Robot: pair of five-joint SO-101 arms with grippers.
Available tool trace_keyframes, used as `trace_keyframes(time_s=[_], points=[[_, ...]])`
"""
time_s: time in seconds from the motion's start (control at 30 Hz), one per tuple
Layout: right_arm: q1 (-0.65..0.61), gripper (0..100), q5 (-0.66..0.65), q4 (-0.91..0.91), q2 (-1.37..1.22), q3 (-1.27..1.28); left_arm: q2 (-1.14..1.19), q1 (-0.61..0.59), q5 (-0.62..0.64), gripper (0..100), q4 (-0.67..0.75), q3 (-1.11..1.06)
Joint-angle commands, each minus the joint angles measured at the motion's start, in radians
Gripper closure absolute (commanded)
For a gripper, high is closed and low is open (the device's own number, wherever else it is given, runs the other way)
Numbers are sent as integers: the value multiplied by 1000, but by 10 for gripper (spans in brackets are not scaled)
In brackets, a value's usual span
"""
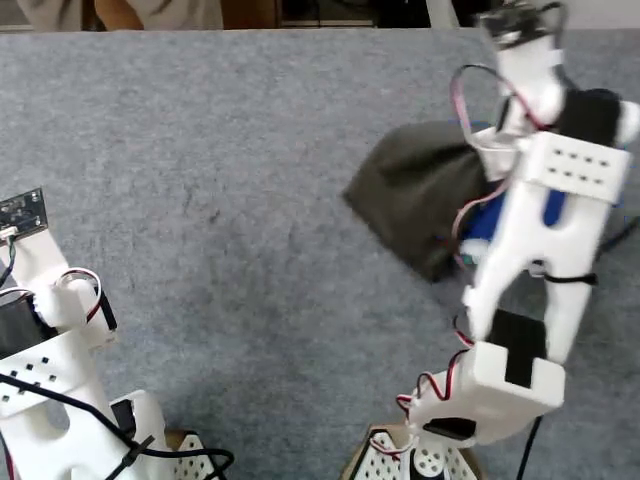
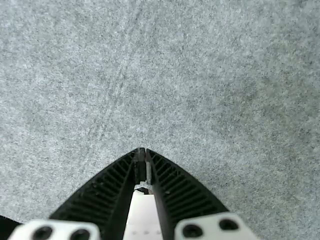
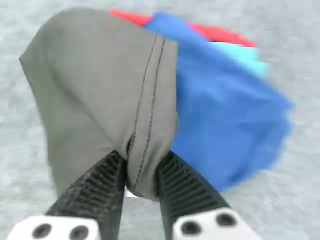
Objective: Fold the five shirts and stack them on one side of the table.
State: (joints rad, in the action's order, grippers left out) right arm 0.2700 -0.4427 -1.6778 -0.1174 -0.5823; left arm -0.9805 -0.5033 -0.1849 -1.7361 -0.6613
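Robotics lab bench, grey felt-covered table point(image 1: 230, 170), white plastic left arm point(image 1: 55, 385), matching right arm point(image 1: 545, 230), exposed servo wires point(image 1: 460, 100), bare circuit board point(image 1: 22, 211) beside left arm

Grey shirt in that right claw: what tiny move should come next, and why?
Likely pull the grey shirt across the blue shirt before letting go: the right claw is shut on its stitched hem, and the blue one lies half uncovered beside it.
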Motion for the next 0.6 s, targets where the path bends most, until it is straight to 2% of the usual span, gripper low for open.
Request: trace_keyframes(time_s=[0.0, 0.57], points=[[91, 998, -20, 46, 42, -90, -10, -9, -5, 981, 8, 2], [325, 997, -64, 121, -85, -97, -10, -9, -5, 981, 8, 2]])
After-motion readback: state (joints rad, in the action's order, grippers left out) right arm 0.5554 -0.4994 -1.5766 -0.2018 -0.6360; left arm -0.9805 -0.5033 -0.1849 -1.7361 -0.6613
